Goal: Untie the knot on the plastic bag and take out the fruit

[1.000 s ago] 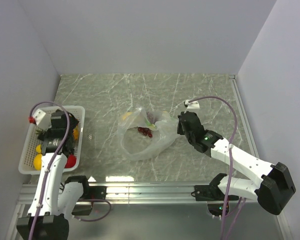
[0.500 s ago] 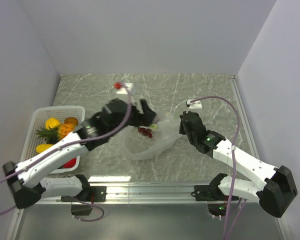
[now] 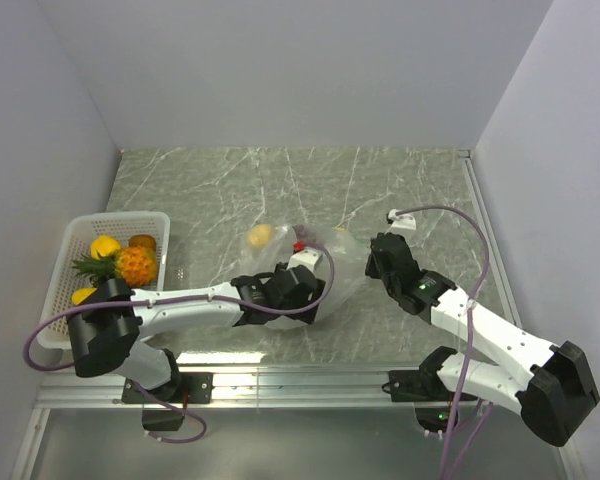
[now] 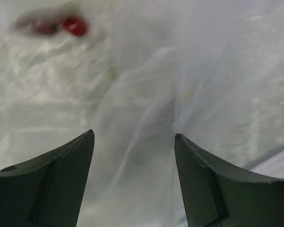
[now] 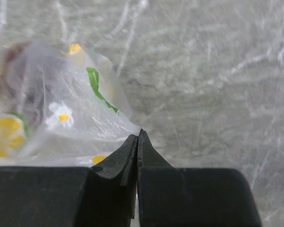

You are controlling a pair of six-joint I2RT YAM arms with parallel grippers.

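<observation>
The clear plastic bag (image 3: pixel 330 262), printed with flowers, lies mid-table. A yellow fruit (image 3: pixel 260 236) and a dark grape bunch (image 3: pixel 305 238) show inside it. My left gripper (image 3: pixel 305 285) is open at the bag's near side, its jaws straddling a fold of plastic (image 4: pixel 132 156); small red fruits (image 4: pixel 75 26) show through the film. My right gripper (image 3: pixel 376 262) is shut at the bag's right edge, and the plastic (image 5: pixel 71 109) runs up to its closed tips (image 5: pixel 138 137). The knot is not visible. The pineapple (image 3: pixel 135 265) lies in the white basket (image 3: pixel 52 330).
The basket at the left edge also holds a yellow fruit (image 3: pixel 105 245) and a brownish-orange fruit (image 3: pixel 143 241). My left arm stretches low across the table's front (image 3: pixel 180 300). White walls enclose the marbled table (image 3: pixel 420 190); a metal rail runs along its near edge.
My left arm has swung from the basket across to the bag and now sits low at its near side. My right gripper has shifted slightly right, drawing the bag's edge along.
</observation>
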